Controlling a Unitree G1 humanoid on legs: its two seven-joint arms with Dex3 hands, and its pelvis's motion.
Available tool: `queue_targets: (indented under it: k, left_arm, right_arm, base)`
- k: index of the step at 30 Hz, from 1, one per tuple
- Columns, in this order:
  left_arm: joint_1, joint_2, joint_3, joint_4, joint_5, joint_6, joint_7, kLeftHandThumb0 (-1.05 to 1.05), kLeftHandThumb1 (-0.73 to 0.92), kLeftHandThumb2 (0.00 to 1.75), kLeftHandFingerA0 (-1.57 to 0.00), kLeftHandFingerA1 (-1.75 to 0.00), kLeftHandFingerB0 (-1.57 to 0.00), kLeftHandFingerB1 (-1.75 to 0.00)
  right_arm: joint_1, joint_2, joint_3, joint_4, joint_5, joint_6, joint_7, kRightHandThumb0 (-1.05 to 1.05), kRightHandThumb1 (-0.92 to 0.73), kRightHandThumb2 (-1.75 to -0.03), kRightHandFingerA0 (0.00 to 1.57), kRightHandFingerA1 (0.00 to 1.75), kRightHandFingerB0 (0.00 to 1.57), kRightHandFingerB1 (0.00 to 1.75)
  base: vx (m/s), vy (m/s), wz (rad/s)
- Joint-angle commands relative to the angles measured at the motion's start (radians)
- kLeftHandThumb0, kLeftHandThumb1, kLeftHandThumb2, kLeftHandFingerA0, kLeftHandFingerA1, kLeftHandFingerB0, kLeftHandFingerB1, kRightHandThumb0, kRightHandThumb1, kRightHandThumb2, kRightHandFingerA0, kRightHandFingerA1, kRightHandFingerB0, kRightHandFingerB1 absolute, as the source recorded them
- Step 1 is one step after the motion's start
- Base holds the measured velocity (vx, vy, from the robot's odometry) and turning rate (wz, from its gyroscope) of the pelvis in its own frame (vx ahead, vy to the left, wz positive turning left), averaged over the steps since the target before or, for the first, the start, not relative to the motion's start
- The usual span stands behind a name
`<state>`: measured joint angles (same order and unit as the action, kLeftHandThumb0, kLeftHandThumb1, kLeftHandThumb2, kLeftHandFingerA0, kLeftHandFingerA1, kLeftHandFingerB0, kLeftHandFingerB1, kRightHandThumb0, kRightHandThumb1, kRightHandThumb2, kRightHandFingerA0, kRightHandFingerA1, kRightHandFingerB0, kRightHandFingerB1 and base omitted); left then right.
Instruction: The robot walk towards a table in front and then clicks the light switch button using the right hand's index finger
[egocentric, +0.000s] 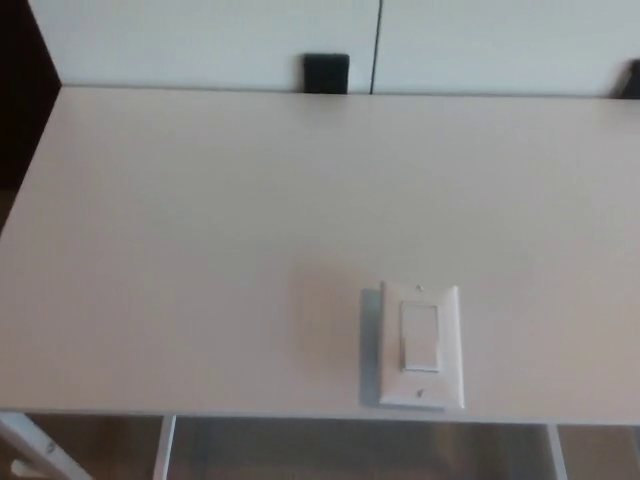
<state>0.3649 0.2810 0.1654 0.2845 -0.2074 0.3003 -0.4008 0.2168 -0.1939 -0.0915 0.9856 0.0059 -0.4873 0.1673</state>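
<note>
rectangular switch plate (421, 345), smooth table (200, 250)

"What are you seeing?"

"I'm looking down on a pale table (200, 230). A white light switch (421, 345) is lying flat on it, close to the near edge and right of centre."

"And your hands?"

"Neither is showing. A small black block (326, 73) is sitting beyond the far edge, against a white wall (200, 40)."

One table (200, 250), one light switch (421, 345), two black blocks (326, 73)
</note>
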Motion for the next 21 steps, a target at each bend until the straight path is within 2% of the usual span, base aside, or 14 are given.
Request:
queue_targets:
  k: [1, 2, 8, 17, 18, 19, 20, 21]
  left_arm:
    - [0.0, 0.013, -0.001, 0.002, 0.009, -0.003, -0.003, -0.15, 0.58, 0.96, -0.24, -0.55, -0.12, -0.49]
    - [-0.001, 0.012, 0.0, 0.002, 0.01, -0.001, 0.001, -0.16, 0.57, 0.96, -0.25, -0.55, -0.13, -0.49]
    - [0.001, 0.012, -0.003, 0.006, 0.014, -0.006, 0.002, -0.16, 0.57, 0.95, -0.25, -0.55, -0.13, -0.49]
    - [-0.001, 0.008, -0.006, -0.004, 0.017, 0.001, 0.011, -0.16, 0.55, 0.95, -0.27, -0.56, -0.14, -0.5]
    - [-0.001, 0.007, -0.007, -0.003, 0.019, 0.001, 0.013, -0.16, 0.55, 0.95, -0.28, -0.57, -0.15, -0.5]
    - [0.002, 0.005, -0.009, -0.011, 0.02, 0.003, 0.015, -0.16, 0.55, 0.94, -0.29, -0.57, -0.15, -0.5]
    - [0.011, 0.002, -0.013, -0.032, 0.021, 0.01, 0.019, -0.15, 0.56, 0.95, -0.28, -0.57, -0.15, -0.5]
    - [0.018, -0.001, -0.016, -0.047, 0.021, 0.017, 0.021, -0.15, 0.56, 0.95, -0.28, -0.57, -0.15, -0.5]
  right_arm:
    - [0.0, -0.015, -0.002, 0.002, -0.005, -0.006, -0.001, -0.46, -0.53, -0.93, 0.5, 0.68, 0.25, 0.56]
    - [0.0, -0.014, -0.004, 0.002, -0.002, -0.002, 0.0, -0.44, -0.7, -0.59, 0.54, 0.62, 0.3, 0.46]
    - [-0.004, -0.019, 0.002, 0.009, -0.012, -0.001, -0.01, -0.46, -0.69, -0.61, 0.54, 0.61, 0.3, 0.46]
    - [-0.011, -0.021, 0.01, 0.018, -0.021, -0.006, -0.014, -0.47, -0.69, -0.61, 0.56, 0.62, 0.3, 0.46]
    - [-0.009, -0.021, 0.012, 0.014, -0.025, -0.006, -0.018, -0.5, -0.52, -0.93, 0.54, 0.69, 0.26, 0.56]
    - [-0.008, -0.02, 0.012, 0.01, -0.023, -0.006, -0.016, -0.47, -0.68, -0.6, 0.57, 0.63, 0.3, 0.46]
    - [-0.003, -0.019, 0.013, -0.001, -0.02, -0.005, -0.013, -0.49, -0.52, -0.93, 0.53, 0.69, 0.26, 0.56]
    - [0.002, -0.018, 0.015, -0.011, -0.023, -0.005, -0.015, -0.49, -0.52, -0.93, 0.53, 0.69, 0.26, 0.56]
  base:
    - [0.03, -0.032, -0.09]
    - [0.05, -0.129, -0.1]
    - [0.01, 0.008, -0.05]
    - [-0.01, 0.161, 0.02]
    - [0.08, 0.085, 0.14]
    - [0.0, 0.0, 0.0]
    - [0.05, 0.042, 0.1]
    - [0.0, 0.0, 0.0]
